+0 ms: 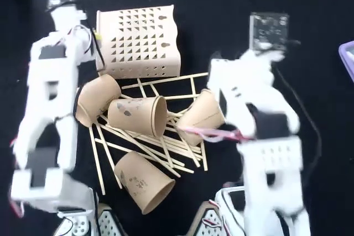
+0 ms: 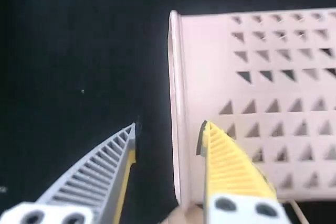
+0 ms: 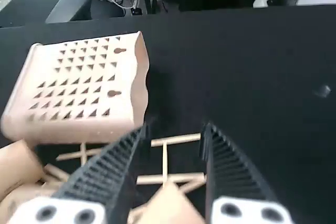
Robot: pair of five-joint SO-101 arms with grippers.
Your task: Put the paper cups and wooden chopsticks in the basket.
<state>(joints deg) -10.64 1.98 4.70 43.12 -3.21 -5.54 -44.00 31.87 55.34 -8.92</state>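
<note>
The nearest paper cup [image 1: 142, 182] lies on its side on the black table [image 1: 310, 81], at the near edge of a loose scatter of wooden chopsticks [image 1: 166, 145]. Just beyond it, three more cups lie tipped over in a row across the sticks: the left cup [image 1: 97, 99], the middle cup [image 1: 138, 115] touching it, and the right cup [image 1: 202, 115] a little apart.

The right gripper [image 3: 174, 127] hangs over the right cup and the far chopsticks with its dark jaws part open and nothing between them.

Farthest back, the perforated basket [image 1: 138, 42] lies on its side, with none of the cups or sticks in it. Which end is its mouth is hard to judge. The left gripper [image 2: 168, 126] is at the basket's left end with its jaws apart and empty, the yellow finger over the basket wall and the grey one over bare table.
</note>
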